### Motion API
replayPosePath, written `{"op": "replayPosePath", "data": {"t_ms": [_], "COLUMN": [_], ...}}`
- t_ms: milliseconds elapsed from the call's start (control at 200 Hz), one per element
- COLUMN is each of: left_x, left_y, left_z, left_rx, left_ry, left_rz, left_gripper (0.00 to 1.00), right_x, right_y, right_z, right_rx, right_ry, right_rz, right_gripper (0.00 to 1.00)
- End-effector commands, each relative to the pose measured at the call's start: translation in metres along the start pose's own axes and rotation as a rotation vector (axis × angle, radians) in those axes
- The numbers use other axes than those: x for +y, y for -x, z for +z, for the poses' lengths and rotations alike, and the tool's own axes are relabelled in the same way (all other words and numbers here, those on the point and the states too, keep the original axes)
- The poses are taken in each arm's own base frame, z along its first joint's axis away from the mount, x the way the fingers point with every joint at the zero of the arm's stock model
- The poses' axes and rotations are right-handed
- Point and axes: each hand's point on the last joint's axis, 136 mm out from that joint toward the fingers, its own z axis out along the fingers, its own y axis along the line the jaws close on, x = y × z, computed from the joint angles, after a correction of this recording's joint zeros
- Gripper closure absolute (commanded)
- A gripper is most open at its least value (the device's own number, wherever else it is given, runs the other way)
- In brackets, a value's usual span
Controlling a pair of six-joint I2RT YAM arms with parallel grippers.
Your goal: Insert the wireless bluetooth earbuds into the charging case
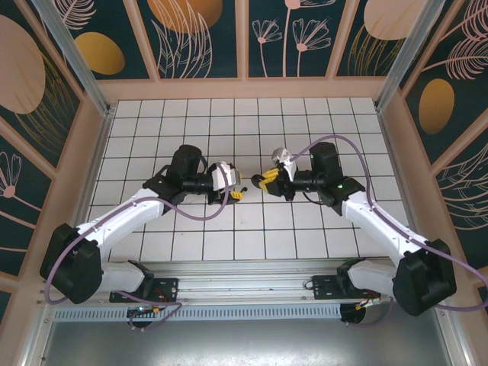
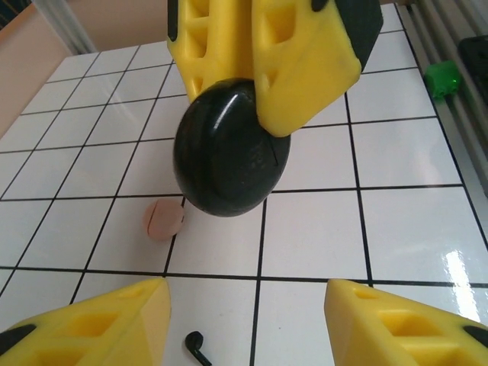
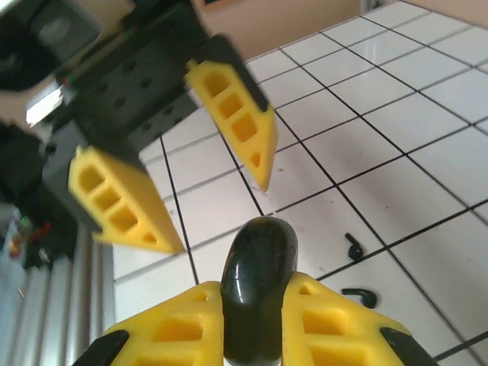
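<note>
One white tiled table [image 1: 305,122], gridded in black, is sitting inside teal floral wall panels [image 1: 198,38]. The right gripper [image 3: 255,293] is clamping the black charging case [image 3: 258,259], and the left gripper [image 2: 245,288] is gaping wide, facing the case. The right wrist view is showing two black earbuds [image 3: 352,245] lying right of the case. The left wrist view is showing one below it, plus a pinkish lump [image 2: 164,219].

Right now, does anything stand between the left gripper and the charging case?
Nothing visible does. The left gripper is open and faces the charging case, held by the right gripper, with only air between. An earbud and a small pink object lie on the table below.
</note>
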Motion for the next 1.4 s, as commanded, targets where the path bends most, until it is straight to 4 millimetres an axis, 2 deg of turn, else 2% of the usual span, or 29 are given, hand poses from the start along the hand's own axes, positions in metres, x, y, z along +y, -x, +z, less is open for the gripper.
{"op": "replayPosePath", "data": {"t_ms": [0,150,345,375,626,766,946,1011,1136,1171,1201,1211,1221,1266,1396], "left_x": [-0.006,-0.012,-0.019,-0.021,-0.025,-0.024,-0.025,-0.025,-0.026,-0.028,-0.028,-0.028,-0.029,-0.03,-0.034], "left_y": [0.019,0.021,0.017,0.016,0.011,0.011,0.013,0.016,0.023,0.026,0.031,0.032,0.033,0.038,0.059], "left_z": [-0.004,-0.002,0.007,0.008,0.013,0.014,0.014,0.013,0.013,0.012,0.012,0.012,0.011,0.01,0.004], "left_rx": [-0.044,-0.042,-0.006,-0.001,0.023,0.025,0.014,0.003,-0.046,-0.074,-0.109,-0.118,-0.129,-0.176,-0.33], "left_ry": [-0.06,-0.093,-0.118,-0.121,-0.129,-0.123,-0.131,-0.132,-0.128,-0.128,-0.125,-0.126,-0.126,-0.13,-0.144], "left_rz": [0.07,0.104,0.132,0.134,0.143,0.136,0.125,0.122,0.104,0.094,0.09,0.084,0.08,0.049,-0.006], "left_gripper": [0.47,0.56,0.57,0.57,0.64,0.63,0.8,0.86,0.88,0.88,0.88,0.88,0.88,0.88,0.89], "right_x": [0.017,0.013,0.014,0.021,0.025,0.03,0.03,0.028,0.021,0.026,0.018,0.019,0.018,0.021,0.03], "right_y": [0.001,-0.005,-0.005,-0.004,0.004,0.008,0.009,0.009,0.016,0.02,0.027,0.022,0.029,0.033,0.034], "right_z": [-0.007,0.001,0.013,0.017,0.023,0.026,0.028,0.027,0.013,0.008,-0.004,-0.006,-0.01,-0.022,-0.047], "right_rx": [0.041,0.153,0.194,0.193,0.186,0.168,0.158,0.158,0.099,0.059,0.012,0.009,-0.018,-0.086,-0.226], "right_ry": [0.068,0.085,0.113,0.135,0.164,0.184,0.185,0.172,0.104,0.101,0.062,0.063,0.054,0.042,0.017], "right_rz": [-0.278,-0.276,-0.307,-0.32,-0.356,-0.368,-0.377,-0.378,-0.36,-0.362,-0.355,-0.337,-0.351,-0.344,-0.334], "right_gripper": [0.86,0.86,0.86,0.86,0.86,0.86,0.86,0.84,0.67,0.64,0.61,0.6,0.59,0.57,0.53]}}
